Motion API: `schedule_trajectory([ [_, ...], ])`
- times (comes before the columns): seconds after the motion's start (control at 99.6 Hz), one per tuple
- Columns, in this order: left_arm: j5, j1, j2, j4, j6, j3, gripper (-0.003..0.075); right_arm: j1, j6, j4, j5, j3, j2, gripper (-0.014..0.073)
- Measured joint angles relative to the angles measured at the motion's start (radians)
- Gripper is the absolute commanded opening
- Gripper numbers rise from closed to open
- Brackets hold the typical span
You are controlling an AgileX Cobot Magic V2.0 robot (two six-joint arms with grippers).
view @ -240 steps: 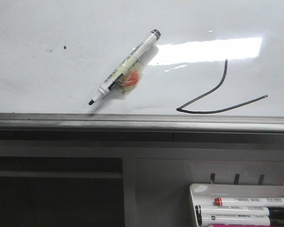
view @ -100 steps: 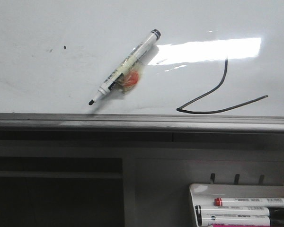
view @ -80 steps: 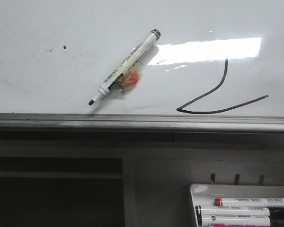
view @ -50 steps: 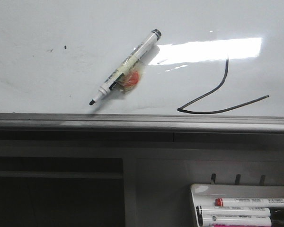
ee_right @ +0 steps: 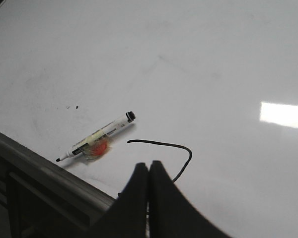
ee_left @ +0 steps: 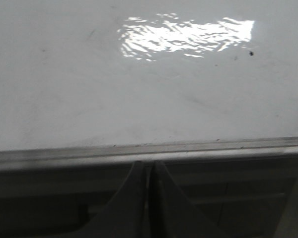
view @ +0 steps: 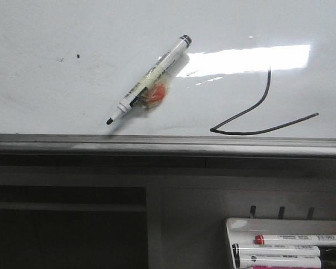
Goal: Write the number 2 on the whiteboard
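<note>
Both grippers are clenched with nothing between the fingers: the right gripper (ee_right: 148, 171) shows its two dark fingers pressed flat together, and the left gripper (ee_left: 148, 171) likewise, with only a hairline seam. Just beyond the right fingertips lies the number 2 (ee_right: 176, 151), a thin black line whose curved top arcs ahead of the tips while its lower part is hidden behind them. In the front view the number 2 (view: 257, 115) sits near the grey edge of the whiteboard (view: 56, 101). An uncapped marker (ee_right: 97, 137) with an orange blob taped to it lies on the board, beside the drawn line and off to one side of the right gripper. Ahead of the left gripper is only bare board past the grey edge.
</note>
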Motion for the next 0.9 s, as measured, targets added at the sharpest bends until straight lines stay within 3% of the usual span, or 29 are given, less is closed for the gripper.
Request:
schedule_trajectory([
  [0.201, 0.123, 0.052, 0.0, -0.007, -0.006, 0.0, -0.002, 0.0, 0.0, 0.0, 0.0, 0.0, 0.0, -0.0072],
  [0.904, 0.128, 0.055, 0.0, -0.053, -0.007, 0.0, -0.002, 0.0, 0.0, 0.0, -0.002, 0.0, 0.0, -0.0072],
])
